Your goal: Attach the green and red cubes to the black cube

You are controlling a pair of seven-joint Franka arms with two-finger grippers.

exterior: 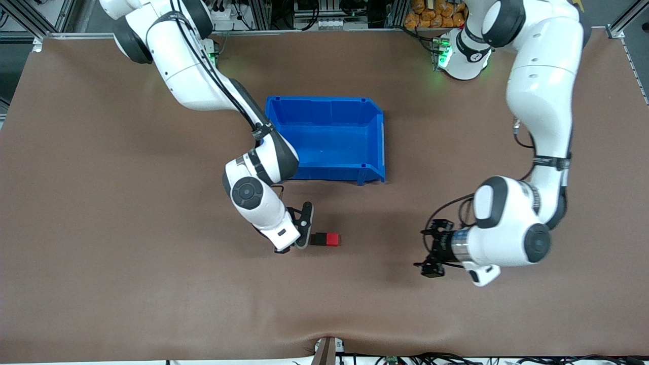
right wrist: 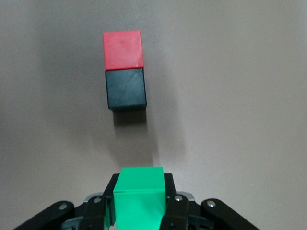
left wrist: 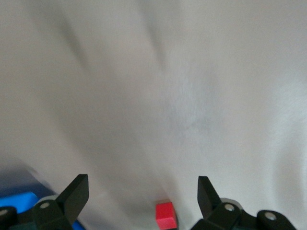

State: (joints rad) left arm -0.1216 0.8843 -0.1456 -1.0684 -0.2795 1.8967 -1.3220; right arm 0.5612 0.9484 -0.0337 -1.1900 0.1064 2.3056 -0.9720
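Note:
The red cube (exterior: 332,240) and the black cube (exterior: 319,239) sit joined side by side on the brown table, nearer to the front camera than the blue bin. In the right wrist view the black cube (right wrist: 125,89) is the one closer to my gripper, with the red cube (right wrist: 123,49) past it. My right gripper (exterior: 296,243) is low beside the black cube, shut on the green cube (right wrist: 140,196), with a small gap to the black cube. My left gripper (exterior: 425,248) is open and empty, toward the left arm's end of the table. It faces the red cube (left wrist: 164,214).
An empty blue bin (exterior: 324,101) stands mid-table, farther from the front camera than the cubes; its corner shows in the left wrist view (left wrist: 19,199). The brown mat covers the whole table.

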